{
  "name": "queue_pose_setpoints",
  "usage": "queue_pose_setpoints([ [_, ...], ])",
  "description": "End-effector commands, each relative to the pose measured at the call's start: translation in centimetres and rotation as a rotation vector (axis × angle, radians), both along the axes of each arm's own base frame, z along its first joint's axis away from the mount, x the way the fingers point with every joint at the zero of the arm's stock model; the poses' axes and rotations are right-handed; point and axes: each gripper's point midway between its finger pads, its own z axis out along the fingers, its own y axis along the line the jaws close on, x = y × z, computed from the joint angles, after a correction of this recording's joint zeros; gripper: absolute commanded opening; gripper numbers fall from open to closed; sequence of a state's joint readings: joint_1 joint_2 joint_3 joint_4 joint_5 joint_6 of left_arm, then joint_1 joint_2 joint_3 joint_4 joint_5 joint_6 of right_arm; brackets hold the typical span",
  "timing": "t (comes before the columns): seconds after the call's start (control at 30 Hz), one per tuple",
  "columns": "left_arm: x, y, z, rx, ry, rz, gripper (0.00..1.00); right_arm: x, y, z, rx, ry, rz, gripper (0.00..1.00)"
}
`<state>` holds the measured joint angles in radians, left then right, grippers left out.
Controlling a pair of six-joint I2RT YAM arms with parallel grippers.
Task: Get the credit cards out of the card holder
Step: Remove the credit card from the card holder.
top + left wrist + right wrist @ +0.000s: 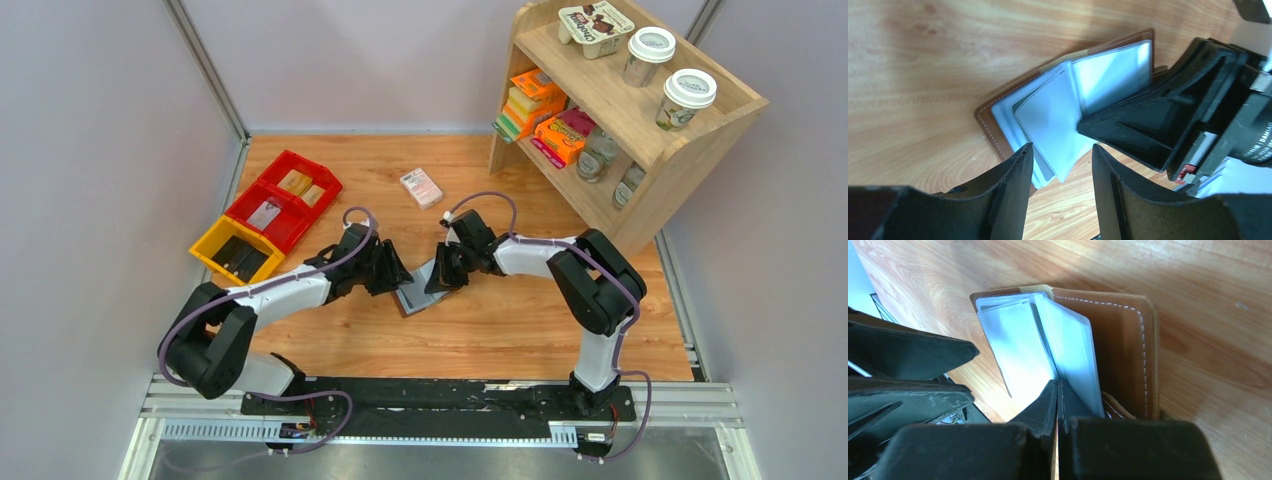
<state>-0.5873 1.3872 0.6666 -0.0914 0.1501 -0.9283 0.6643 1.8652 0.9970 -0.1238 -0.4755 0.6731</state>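
**Card holder spread open at mid-worktop**

A wooden worktop (500, 330) is enclosed by pale grey walls (100, 150). A stocked wooden shelf unit (690, 165) is seen at the far right. Red bins (315, 167) and a yellow bin (212, 232) are set at the far left, with a pink-and-white box (421, 187) at far centre. The brown card holder (1118, 340) is laid open at the centre. One pale blue pocket leaf (1018, 345) is pinched by the closed right hand (1058, 385). The left hand (1062, 150) is held open at the holder's left side.
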Motion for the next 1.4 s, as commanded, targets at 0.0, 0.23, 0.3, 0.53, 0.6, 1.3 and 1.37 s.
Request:
queue_pose_setpoints([
  [0.0, 0.3, -0.6, 0.5, -0.111, 0.035, 0.112, 0.55, -1.2, -1.1, -2.6, -0.06, 0.052, -0.022, 0.0],
  [0.23, 0.1, -0.9, 0.2, -0.174, 0.03, 0.132, 0.52, -1.5, -1.2, -2.8, -0.049, 0.057, -0.029, 0.0],
  [0.3, 0.0, -0.8, 0.0, -0.175, 0.04, 0.144, 0.53, -1.6, -1.2, -2.8, -0.045, 0.057, -0.029, 0.0],
  [0.53, -0.4, -0.9, -0.7, -0.202, 0.064, 0.166, 0.52, -1.9, -1.3, -2.9, -0.038, 0.065, -0.027, 0.0],
  [0.6, -0.6, -0.8, -1.1, -0.203, 0.078, 0.17, 0.52, -1.9, -1.3, -3.0, -0.038, 0.065, -0.027, 0.0],
  [1.3, 0.0, -1.1, -0.2, -0.203, 0.039, 0.146, 0.48, -1.8, -1.0, -2.7, -0.024, 0.067, -0.03, 0.0],
  [1.37, -0.2, -0.8, -0.2, -0.185, 0.039, 0.145, 0.49, -1.6, -1.0, -2.7, -0.026, 0.065, -0.035, 0.0],
])
